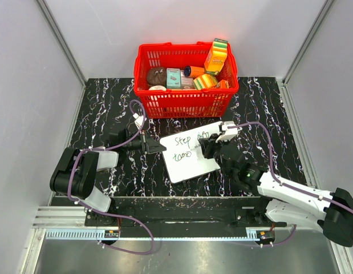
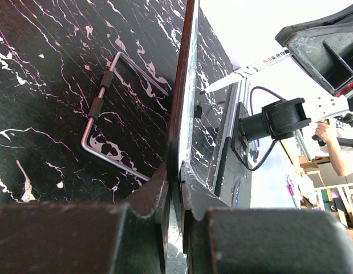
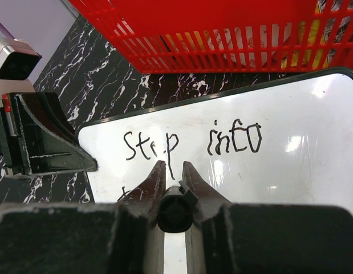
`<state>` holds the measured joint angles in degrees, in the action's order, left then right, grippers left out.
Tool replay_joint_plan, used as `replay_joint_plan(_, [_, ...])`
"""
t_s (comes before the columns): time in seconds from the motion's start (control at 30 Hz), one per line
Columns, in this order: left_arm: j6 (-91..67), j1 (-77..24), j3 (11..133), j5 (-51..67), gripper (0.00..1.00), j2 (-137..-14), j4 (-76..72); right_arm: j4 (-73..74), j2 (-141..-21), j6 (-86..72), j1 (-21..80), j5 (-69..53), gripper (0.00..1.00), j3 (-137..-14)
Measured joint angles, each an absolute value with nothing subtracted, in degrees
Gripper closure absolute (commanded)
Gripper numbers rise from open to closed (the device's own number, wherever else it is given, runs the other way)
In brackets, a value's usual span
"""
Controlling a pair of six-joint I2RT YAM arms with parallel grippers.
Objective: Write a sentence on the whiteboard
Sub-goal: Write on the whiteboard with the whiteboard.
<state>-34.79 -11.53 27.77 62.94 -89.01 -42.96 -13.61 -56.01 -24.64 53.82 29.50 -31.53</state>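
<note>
Whiteboard lay askew at the middle of the black, white-veined tabletop, its far edge near the front wall of a red basket that stood just behind it. The sentence ran across it in thin black strokes. The upper line read "Step into", and the top view showed a lower line reading "tomo".

The left jaws were pressed together on the board's left edge. In the left wrist view the board appeared edge-on, pinched between the two dark fingers, with the marbled surface to either side. A bent metal wire with dark sleeves showed beside that edge, though what it belonged to could not be told.

The right jaws were closed on a white marker, whose barrel sat squarely between them in the right wrist view. They hung over the board's right half, by the word "into" and close to the end of the lower line. Whether the tip touched the surface could not be told.

The basket held mixed packages, among them an upright yellow and orange box at its far right corner.
</note>
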Motion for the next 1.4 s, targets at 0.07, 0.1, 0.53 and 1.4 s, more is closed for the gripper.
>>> replay_joint_plan(0.07, [-34.76, -11.53, 27.79, 62.94, 1.00, -89.01, -42.96, -13.63, -56.36, -24.64, 53.82, 29.50, 1.00, -31.53])
replay_joint_plan(0.1, [-34.79, -11.53, 27.79, 62.94, 1.00, -89.01, -42.96, -13.65, -56.49, -24.64, 53.80, 29.52, 1.00, -31.46])
replay_joint_plan(0.53, [-34.79, -11.53, 27.79, 62.94, 1.00, -89.01, -42.89, -14.50, -57.21, -25.32, 53.41, 30.89, 1.00, -30.33])
replay_joint_plan(1.4, [-34.76, -11.53, 27.92, 62.89, 1.00, -89.01, -42.44, -14.20, -54.19, -29.04, 53.39, 30.28, 1.00, -26.79])
